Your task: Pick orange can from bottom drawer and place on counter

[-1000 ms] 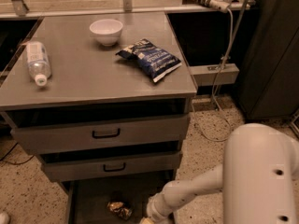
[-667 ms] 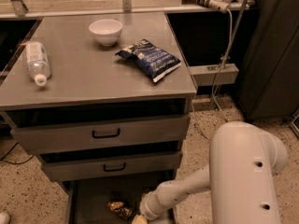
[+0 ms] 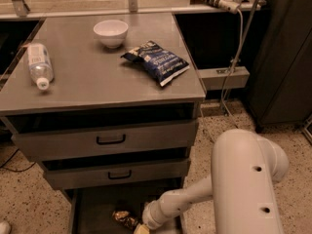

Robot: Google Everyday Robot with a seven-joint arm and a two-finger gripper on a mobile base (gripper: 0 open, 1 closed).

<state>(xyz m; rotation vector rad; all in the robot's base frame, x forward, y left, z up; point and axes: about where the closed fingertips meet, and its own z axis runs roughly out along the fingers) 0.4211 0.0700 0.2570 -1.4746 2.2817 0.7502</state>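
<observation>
Grey metal of the bottom drawer [image 3: 82, 214] holds the orange can [image 3: 125, 219]; my fingers [image 3: 141, 229] hover just beside it, released or clenched I cannot tell; grasping, lifting, placing on the table [image 3: 97, 77] remain.

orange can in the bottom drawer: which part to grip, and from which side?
Probably grip the orange can at mid-body, across its narrow width, coming from above and the front. It looks dented and lies low on the floor of the bottom drawer, and the drawer above blocks the back. The gripper sits just right of the can, at the view's lower edge.
</observation>
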